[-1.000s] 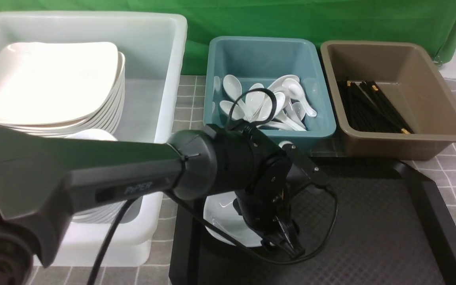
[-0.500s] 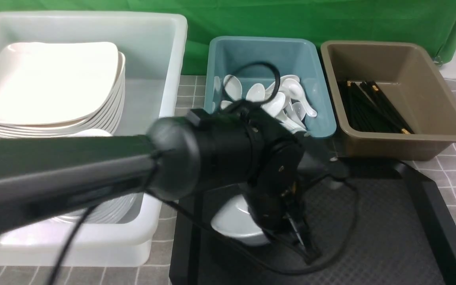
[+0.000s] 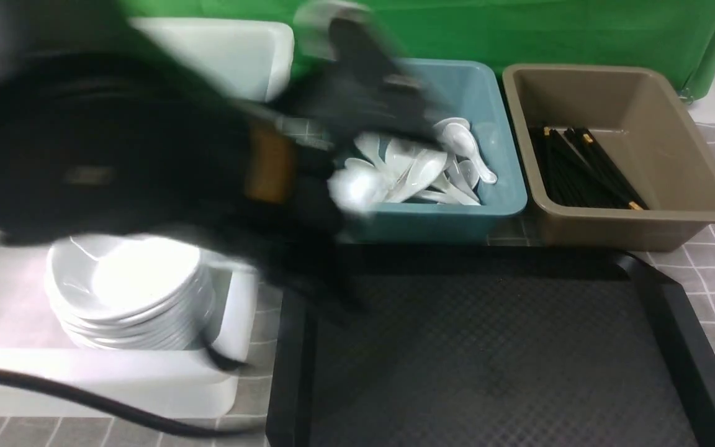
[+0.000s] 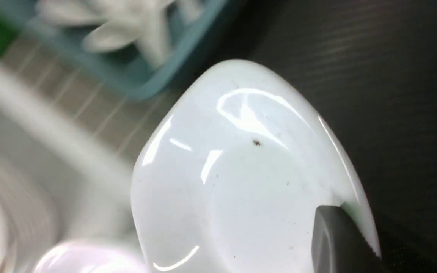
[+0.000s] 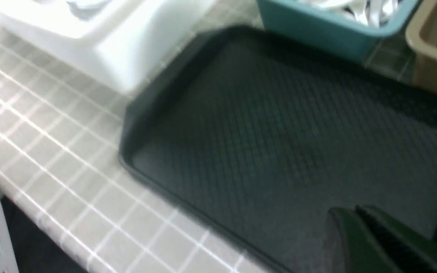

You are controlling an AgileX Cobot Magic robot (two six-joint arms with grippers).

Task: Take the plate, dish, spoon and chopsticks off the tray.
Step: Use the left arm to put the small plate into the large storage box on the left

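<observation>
Tray (image 3: pixel 519 347) nearest. Right gripper (image 5: pixel 349 214) over it, fingers pressed together. Left gripper (image 4: pixel 330 220) pinches the dish (image 4: pixel 233 170) by its rim. The dish is in the air by the tray's far-left corner, beside the white bin (image 3: pixel 146 385) holding stacked dishes (image 3: pixel 128 292). Teal bin (image 3: pixel 494 124) of spoons (image 3: pixel 419 167) behind.

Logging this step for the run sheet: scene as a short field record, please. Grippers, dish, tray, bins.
left gripper: shut on the dish rim
dish: in the air, off the tray
right gripper: shut, empty, above the tray
tray: no tableware on its visible part
teal bin: spoons
brown bin: chopsticks
white bin: stack of dishes
</observation>
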